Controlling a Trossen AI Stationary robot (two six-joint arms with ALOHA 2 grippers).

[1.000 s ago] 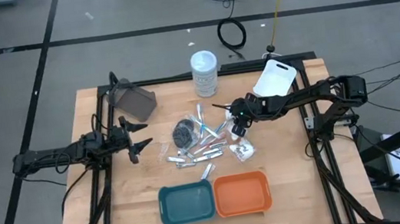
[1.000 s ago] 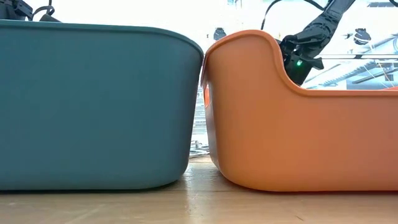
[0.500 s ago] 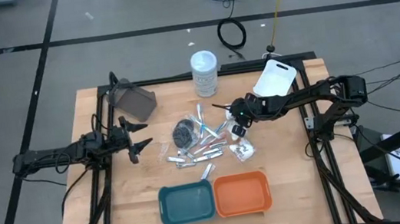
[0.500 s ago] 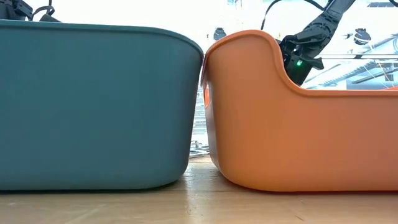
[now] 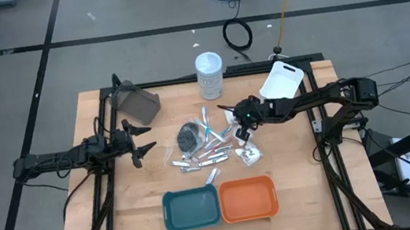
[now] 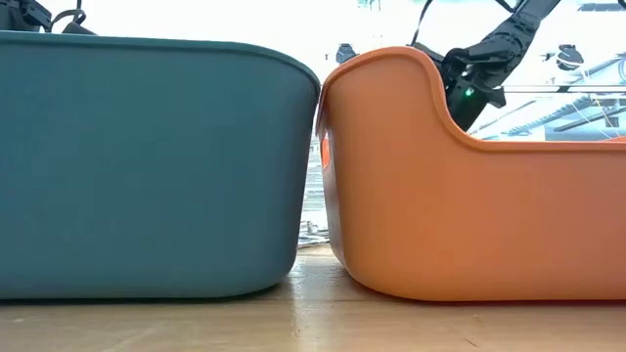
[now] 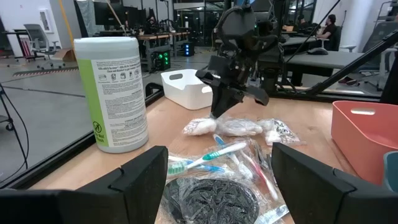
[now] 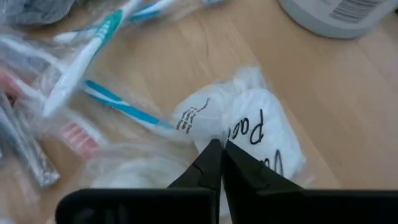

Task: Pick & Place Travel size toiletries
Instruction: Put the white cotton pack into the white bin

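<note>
Packet: white plastic packet with black print (image 8: pixel 258 124), soft and crumpled, lies on the wooden table (image 5: pixel 121 197) at the right edge of the toiletry pile, directly under the right gripper (image 8: pixel 219 154).
Grip: the right gripper's two dark fingers are pressed together with their tips at the packet's crinkled middle; they appear to pinch a fold of its wrapper, though how much film is caught cannot be told.
Direction from gripper: the packet sits just beyond and below the fingertips, touching them, so the coming move looks like a straight lift.
Long axis: in the high view the packet (image 5: pixel 248 154) runs roughly front to back, one end pointing toward the canister's side of the table; the fingers cross it near the middle.
Neighbours: a clear-wrapped teal and white toothbrush (image 8: pixel 81 59) lies just beside the packet, its handle touching the wrapper edge, so it may drag along.
Nearer arm: the right arm reaches in from the table's right and is on the packet; the left gripper (image 5: pixel 138 140) hangs with fingers spread and empty, well apart on the pile's far side.
Destination: the orange plastic tray (image 5: pixel 248 198) stands at the front edge, beside the teal plastic tray (image 5: pixel 192 209), nearer the packet than the teal one.
Bystander: a tall white-lidded wipes canister (image 5: pixel 210 75) stands behind the pile.
</note>
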